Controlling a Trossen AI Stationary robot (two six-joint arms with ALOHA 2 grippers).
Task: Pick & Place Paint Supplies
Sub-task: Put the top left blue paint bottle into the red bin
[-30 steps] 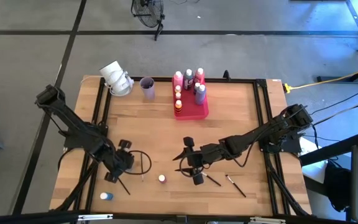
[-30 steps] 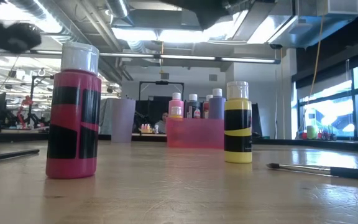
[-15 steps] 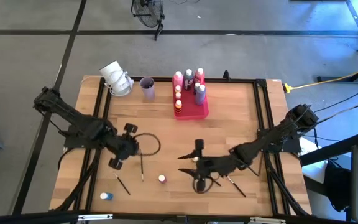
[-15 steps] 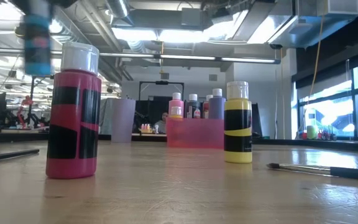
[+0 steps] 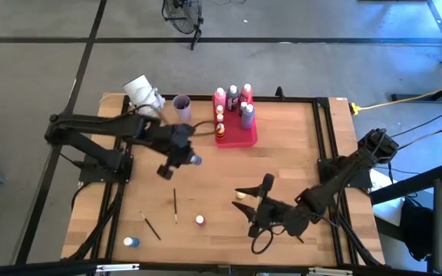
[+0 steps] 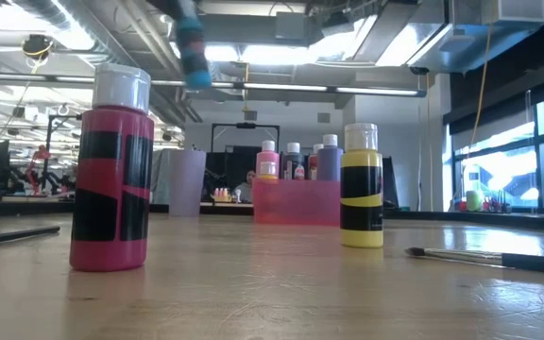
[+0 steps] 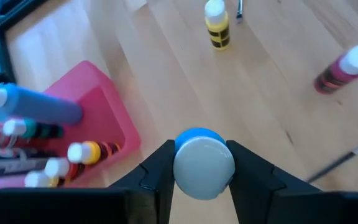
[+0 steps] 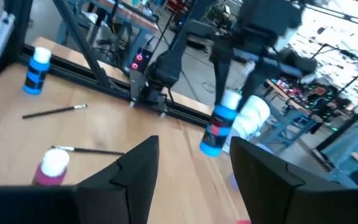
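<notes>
Left gripper [image 5: 181, 156]: above the worktop [image 5: 282, 146], near 8 o'clock of the pink-red tray [image 5: 245, 138], jaws pinching a blue paint bottle [image 7: 202, 163].
Right gripper [image 5: 253, 205]: high over the worktop's front, jaws spread, holding nothing.
Bottles standing loose: red bottle [image 6: 111, 168] and yellow bottle [image 6: 362, 186]; another blue bottle [image 5: 131, 241] at the 7 o'clock corner.
Paintbrushes: two [image 5: 175, 205] near the front left.
Tray: several bottles inside.
</notes>
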